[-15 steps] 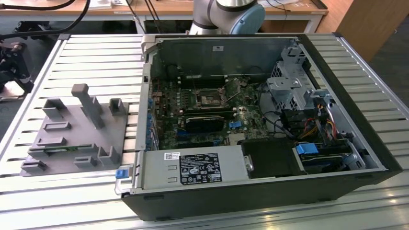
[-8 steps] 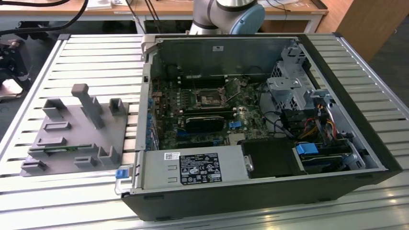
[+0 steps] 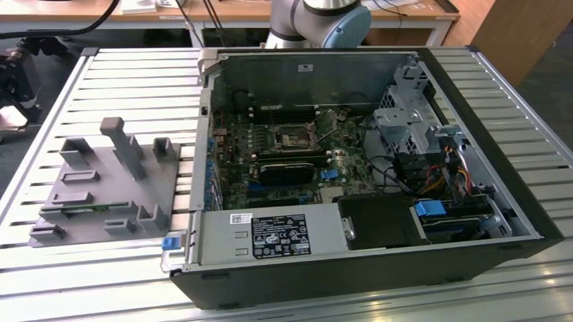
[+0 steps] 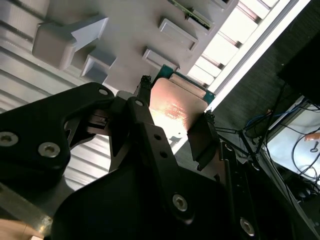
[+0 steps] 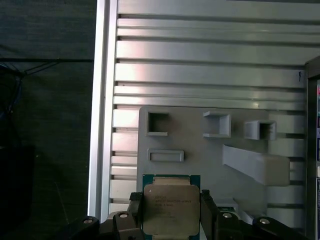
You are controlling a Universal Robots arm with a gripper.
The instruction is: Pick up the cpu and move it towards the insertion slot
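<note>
The cpu, a flat square chip with a silvery top and a green rim, sits between my gripper's two black fingers, which are shut on its opposite edges. In the second wrist view the same cpu shows tilted in the gripper, with the grey fixture plate behind it. In the first wrist view the chip hangs over the grey fixture plate. The insertion slot, a square metal-framed socket, lies on the motherboard inside the open computer case in the exterior view.
The grey fixture plate with raised blocks and recesses lies on the slatted table, at the exterior view's left of the case. A small green circuit strip rests in it. The arm's base stands behind the case. Cables and drive cages fill the case's right side.
</note>
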